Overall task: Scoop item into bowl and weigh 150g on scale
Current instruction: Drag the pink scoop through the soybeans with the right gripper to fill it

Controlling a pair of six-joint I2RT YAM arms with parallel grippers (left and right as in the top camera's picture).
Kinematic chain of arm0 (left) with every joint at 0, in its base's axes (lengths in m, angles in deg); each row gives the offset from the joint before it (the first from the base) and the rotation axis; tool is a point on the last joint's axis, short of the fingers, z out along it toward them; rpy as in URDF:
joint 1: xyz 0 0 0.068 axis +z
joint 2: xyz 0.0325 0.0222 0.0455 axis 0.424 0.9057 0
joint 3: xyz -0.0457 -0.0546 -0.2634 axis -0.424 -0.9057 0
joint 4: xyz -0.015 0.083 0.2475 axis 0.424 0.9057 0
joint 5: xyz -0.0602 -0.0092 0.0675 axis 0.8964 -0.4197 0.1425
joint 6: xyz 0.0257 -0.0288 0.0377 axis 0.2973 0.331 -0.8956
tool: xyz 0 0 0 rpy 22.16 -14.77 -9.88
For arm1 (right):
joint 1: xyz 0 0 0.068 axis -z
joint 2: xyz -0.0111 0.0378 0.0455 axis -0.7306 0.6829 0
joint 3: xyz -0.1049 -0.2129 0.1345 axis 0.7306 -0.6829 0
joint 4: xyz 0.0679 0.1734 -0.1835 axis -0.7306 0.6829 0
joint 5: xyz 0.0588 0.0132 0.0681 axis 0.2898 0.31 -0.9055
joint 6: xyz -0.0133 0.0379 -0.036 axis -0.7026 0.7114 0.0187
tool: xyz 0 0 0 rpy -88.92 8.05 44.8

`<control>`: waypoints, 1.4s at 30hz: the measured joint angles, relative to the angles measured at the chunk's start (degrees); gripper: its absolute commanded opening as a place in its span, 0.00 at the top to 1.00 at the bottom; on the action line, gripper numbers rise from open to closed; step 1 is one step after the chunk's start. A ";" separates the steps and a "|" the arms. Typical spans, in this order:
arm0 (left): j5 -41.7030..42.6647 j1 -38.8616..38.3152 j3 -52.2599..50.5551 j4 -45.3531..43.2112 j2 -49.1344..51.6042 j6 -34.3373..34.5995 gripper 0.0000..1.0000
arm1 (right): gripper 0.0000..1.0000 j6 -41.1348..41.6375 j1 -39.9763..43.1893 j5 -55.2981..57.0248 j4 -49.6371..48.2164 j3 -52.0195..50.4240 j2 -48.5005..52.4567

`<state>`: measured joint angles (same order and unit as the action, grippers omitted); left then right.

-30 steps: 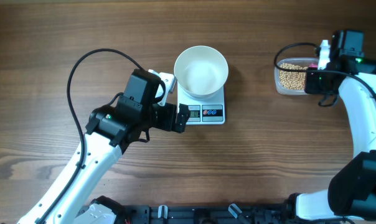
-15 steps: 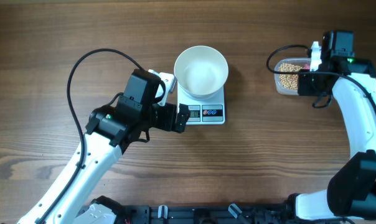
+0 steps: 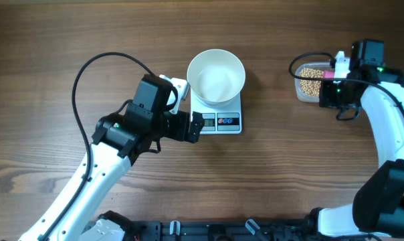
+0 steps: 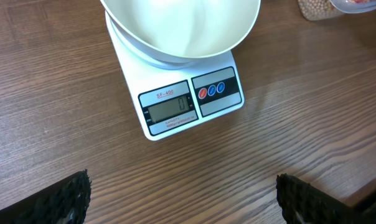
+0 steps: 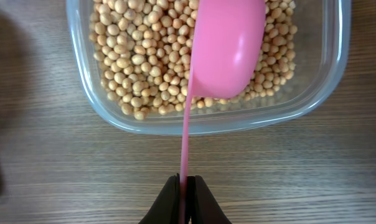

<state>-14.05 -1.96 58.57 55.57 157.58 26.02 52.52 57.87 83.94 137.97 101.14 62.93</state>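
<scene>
The right gripper (image 5: 187, 186) is pinched shut on the thin handle of a pink scoop (image 5: 228, 46). The scoop's cup hangs ahead of the fingers, over the soybeans (image 5: 144, 62) in the clear tub (image 5: 203, 127). The beans look small, hard and light, so they will probably roll. Keeping the scoop level matters, and the narrow handle may twist. The left gripper (image 4: 183, 202) gapes wide and empty, with the scale (image 4: 169, 109) and white bowl (image 4: 175, 25) just ahead of it.

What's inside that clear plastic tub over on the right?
Small tan beans lie in the tub, and a pink scoop, its handle pinched by the right fingers, is over them. The beans beneath the scoop are covered, as is the tub's floor.
</scene>
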 measured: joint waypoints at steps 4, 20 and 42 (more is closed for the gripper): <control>0.00 0.00 0.00 -0.02 0.00 0.00 0.00 | 0.96 0.85 3.06 -4.74 -0.17 0.00 0.00; 0.00 0.00 0.00 -0.02 0.00 0.00 0.00 | 0.96 1.25 7.28 -13.62 -0.46 -2.32 0.00; 0.00 0.00 0.00 -0.02 0.00 0.00 0.00 | 0.96 4.26 7.39 -19.67 -2.14 -3.69 0.00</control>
<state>-14.05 -1.96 58.57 55.54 157.58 26.02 56.78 65.26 64.27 135.83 97.45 62.93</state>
